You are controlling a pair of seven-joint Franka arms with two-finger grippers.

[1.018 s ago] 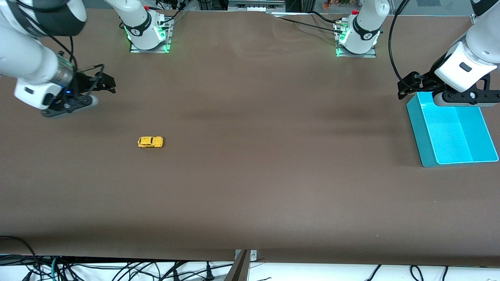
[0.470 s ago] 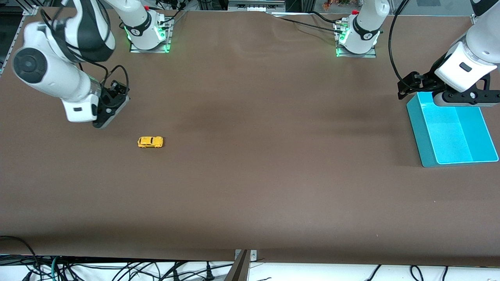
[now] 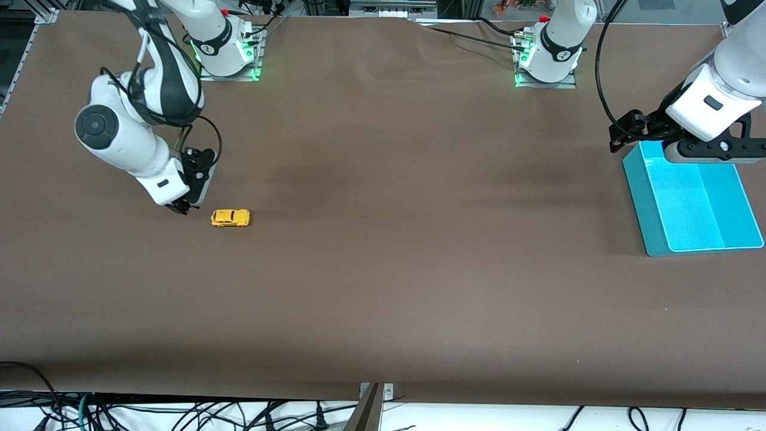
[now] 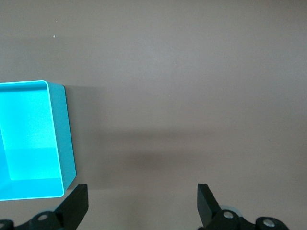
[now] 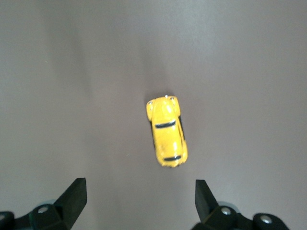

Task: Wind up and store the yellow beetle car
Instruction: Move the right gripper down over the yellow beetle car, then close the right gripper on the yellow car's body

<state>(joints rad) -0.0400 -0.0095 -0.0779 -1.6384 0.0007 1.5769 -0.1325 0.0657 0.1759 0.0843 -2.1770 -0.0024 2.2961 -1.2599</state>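
Observation:
The yellow beetle car (image 3: 230, 218) (image 5: 167, 130) stands on its wheels on the brown table, toward the right arm's end. My right gripper (image 3: 181, 206) (image 5: 139, 199) hangs low over the table just beside the car, pointing down. Its fingers are open and hold nothing; in the right wrist view the car lies a little ahead of the fingertips, not between them. My left gripper (image 3: 622, 129) (image 4: 142, 203) waits open and empty at the edge of the teal bin (image 3: 638, 203) (image 4: 61, 143).
The teal bin is an open, empty rectangular box at the left arm's end of the table. Both arm bases (image 3: 224, 51) stand along the table edge farthest from the front camera. Cables hang below the near table edge.
The right arm has swung in from the table's end and down, bringing its gripper close beside the car. The car, the bin and the left arm have not moved.

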